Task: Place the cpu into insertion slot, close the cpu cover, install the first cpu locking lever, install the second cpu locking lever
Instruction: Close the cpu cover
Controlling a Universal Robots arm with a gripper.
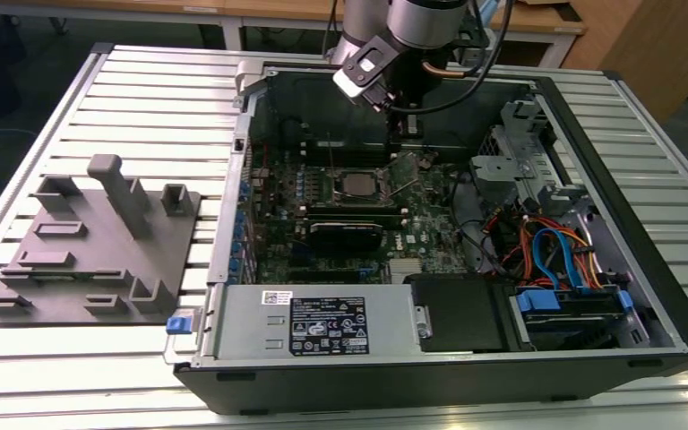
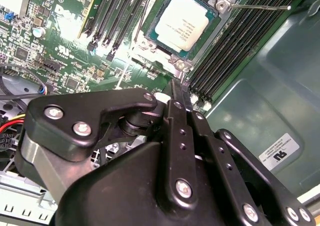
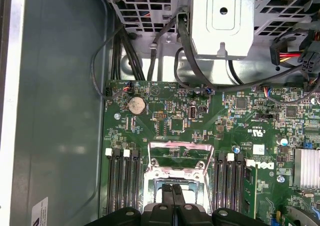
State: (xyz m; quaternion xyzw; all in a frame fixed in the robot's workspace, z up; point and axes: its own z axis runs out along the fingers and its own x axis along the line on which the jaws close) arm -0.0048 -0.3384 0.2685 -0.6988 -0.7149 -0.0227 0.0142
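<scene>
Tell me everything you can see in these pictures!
table: one, silver slats, under everything.
case: one, black, open, on the table.
plate: one, grey, on the table, exterior view's left of the case.
board: one, green, inside the case.
cpu: one, silvery, in the slot.
slot: one, dark rim, on the board.
cover: one, silver, raised open at the slot.
card: one, black, on the board near the slot.
power box: one, silver, in the case.
cables: several, blue and orange, case's exterior-view right.
arm: one, silver-grey, above the case.
gripper: one, black, shut, by the slot.
</scene>
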